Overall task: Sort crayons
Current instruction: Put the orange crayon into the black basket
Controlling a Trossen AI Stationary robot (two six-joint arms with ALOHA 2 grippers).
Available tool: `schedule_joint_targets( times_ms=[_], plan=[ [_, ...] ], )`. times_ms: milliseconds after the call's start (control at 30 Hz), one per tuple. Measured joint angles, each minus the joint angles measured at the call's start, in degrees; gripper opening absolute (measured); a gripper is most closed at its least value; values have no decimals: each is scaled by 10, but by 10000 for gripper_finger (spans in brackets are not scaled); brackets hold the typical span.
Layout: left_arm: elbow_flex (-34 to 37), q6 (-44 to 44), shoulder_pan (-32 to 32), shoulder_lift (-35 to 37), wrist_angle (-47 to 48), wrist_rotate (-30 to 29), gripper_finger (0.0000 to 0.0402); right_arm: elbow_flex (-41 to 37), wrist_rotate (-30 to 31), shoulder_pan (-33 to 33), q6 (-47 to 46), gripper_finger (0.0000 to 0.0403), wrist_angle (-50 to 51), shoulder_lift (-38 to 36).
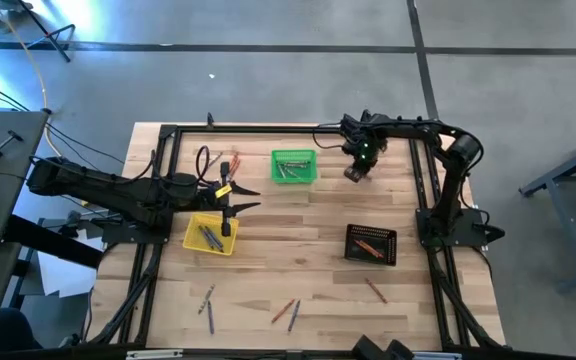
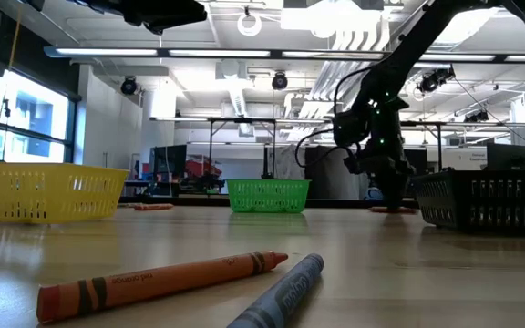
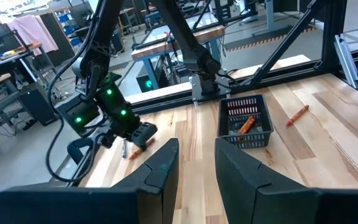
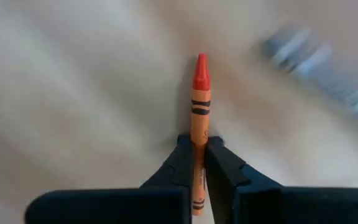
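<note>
My right gripper points down at the table's far side, right of the green basket, and is shut on an orange crayon. A grey crayon lies close by, blurred. My left gripper hangs open and empty over the yellow basket, which holds grey crayons. The black basket holds orange crayons. Loose crayons lie near the front edge, with an orange one and a blue-grey one closest in the low view. My right gripper pinches the orange crayon's paper-wrapped shaft between its two fingers, back from the pointed tip. The fingers come from above, pointing down, one on each long side. The crayon seems to lie flat on the wood, its tip sticking out past the fingers.
More loose crayons lie on the wood: one in front of the black basket, one at the front left, one near the far left. A black frame rims the table. Bare wood spreads between the baskets.
</note>
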State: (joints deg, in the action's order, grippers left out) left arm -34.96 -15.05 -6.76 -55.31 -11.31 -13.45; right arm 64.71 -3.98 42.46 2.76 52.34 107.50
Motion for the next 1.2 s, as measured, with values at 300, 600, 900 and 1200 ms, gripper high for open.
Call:
schedule_joint_targets(
  times_ms=[300,600,900,1200],
  plan=[
    [0,0,0,0,3,0,90,-2,-77,-25,-78,5,71,-141],
    [0,2,0,0,4,0,90,0,-116,-178,-269,7,163,-290],
    [0,9,0,0,4,0,90,0,-36,-460,-539,7,152,-325],
    [0,14,0,0,3,0,90,0,78,-638,-716,7,145,-269]
  ],
)
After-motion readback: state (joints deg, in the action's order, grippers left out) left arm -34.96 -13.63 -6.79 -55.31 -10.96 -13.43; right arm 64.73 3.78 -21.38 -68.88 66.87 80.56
